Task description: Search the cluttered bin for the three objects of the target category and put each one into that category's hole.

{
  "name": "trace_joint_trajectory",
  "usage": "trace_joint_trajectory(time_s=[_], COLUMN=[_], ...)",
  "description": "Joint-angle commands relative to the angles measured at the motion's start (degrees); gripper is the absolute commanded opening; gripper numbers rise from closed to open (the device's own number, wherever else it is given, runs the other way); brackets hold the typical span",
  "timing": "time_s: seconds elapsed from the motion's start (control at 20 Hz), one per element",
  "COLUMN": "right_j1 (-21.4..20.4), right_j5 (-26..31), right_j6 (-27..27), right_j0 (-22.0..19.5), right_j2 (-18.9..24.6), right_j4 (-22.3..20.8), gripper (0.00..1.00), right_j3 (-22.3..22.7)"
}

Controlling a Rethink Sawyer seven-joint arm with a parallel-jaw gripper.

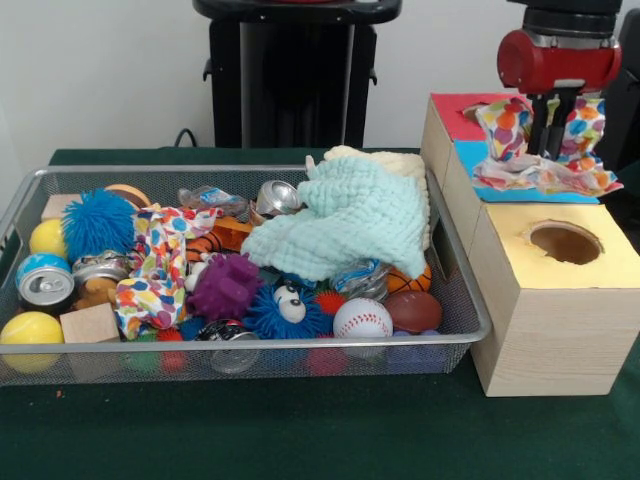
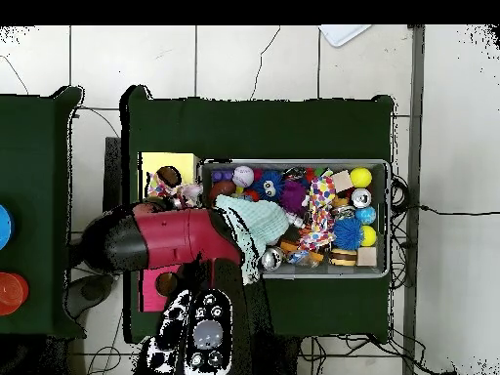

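Note:
My gripper (image 1: pixel 548 145) hangs at the right, over the blue-topped box (image 1: pixel 470 160). It is shut on a white polka-dot cloth (image 1: pixel 505 130). The cloth bunches up on both sides of the fingers and its lower end hangs in the air above the boxes. The yellow-topped box (image 1: pixel 600 270) with its round hole (image 1: pixel 565 242) stands just in front, nearer the camera. A second polka-dot cloth (image 1: pixel 150 265) lies in the left half of the wire-mesh bin (image 1: pixel 455 270), among the toys. In the overhead view the held cloth (image 2: pixel 161 186) shows beside the red arm (image 2: pixel 181 239). No third dotted cloth shows.
A mint-green waffle cloth (image 1: pixel 345 220) lies on a cream one (image 1: pixel 400 165) at the bin's right. Balls, cans, wooden blocks and fuzzy toys fill the rest. The red-topped box (image 1: pixel 455 108) stands behind the blue one. The robot's black pedestal (image 1: pixel 295 75) is behind the bin.

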Motion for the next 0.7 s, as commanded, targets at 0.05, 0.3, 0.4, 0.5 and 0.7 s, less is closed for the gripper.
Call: trace_joint_trajectory(time_s=[0.05, 0.3, 0.4, 0.5, 0.7], right_j1=[6.46, 8.26, 8.82, 10.49, 14.84], right_j5=[0.14, 0.08, -2.77, -7.12, -12.49], right_j6=[18.95, 18.11, 18.19, 18.03, 16.25], right_j0=[1.47, 0.73, 0.78, 0.56, -0.64], right_j2=[-3.86, -3.02, -2.98, -2.68, -1.82], right_j4=[4.41, 6.32, 6.1, 5.41, 3.91], gripper=[0.0, 0.0, 0.0, 0.0, 0.0], right_j3=[-8.34, -9.14, -7.6, -6.28, -6.38])
